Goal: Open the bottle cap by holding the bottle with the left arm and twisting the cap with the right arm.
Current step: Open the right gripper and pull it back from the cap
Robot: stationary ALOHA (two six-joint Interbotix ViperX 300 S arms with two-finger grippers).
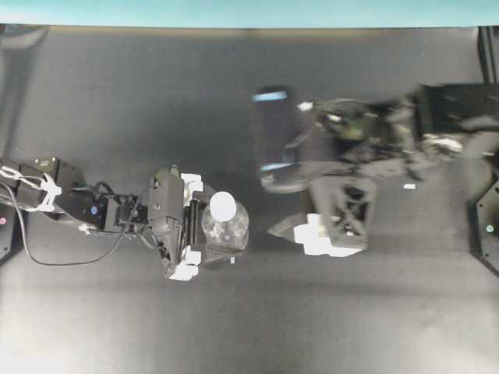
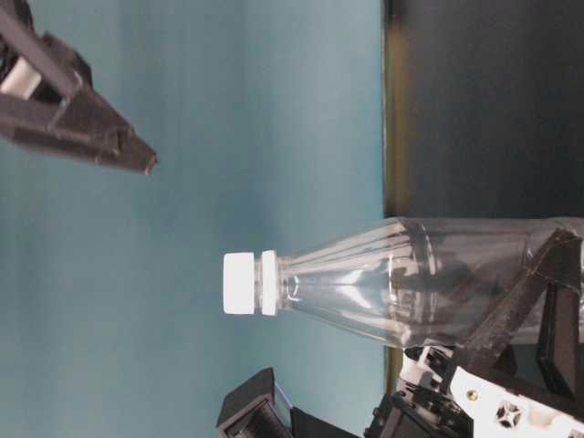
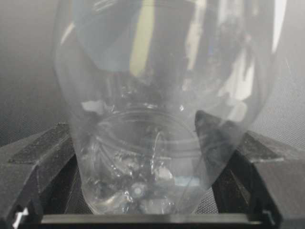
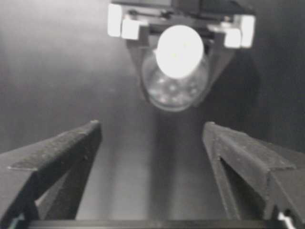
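Dark tabletop (image 1: 117,312) bears the bottle (image 1: 226,228) clamped upright by the left gripper (image 1: 204,227), so the spread, empty right gripper (image 4: 152,157) should centre over the white cap (image 4: 179,51) before closing.

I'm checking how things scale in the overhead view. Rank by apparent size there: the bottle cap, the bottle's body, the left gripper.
Largest to smallest in the overhead view:
1. left gripper, fingers either side of the bottle
2. bottle body
3. bottle cap, nearest the camera, so it looks somewhat larger than it is
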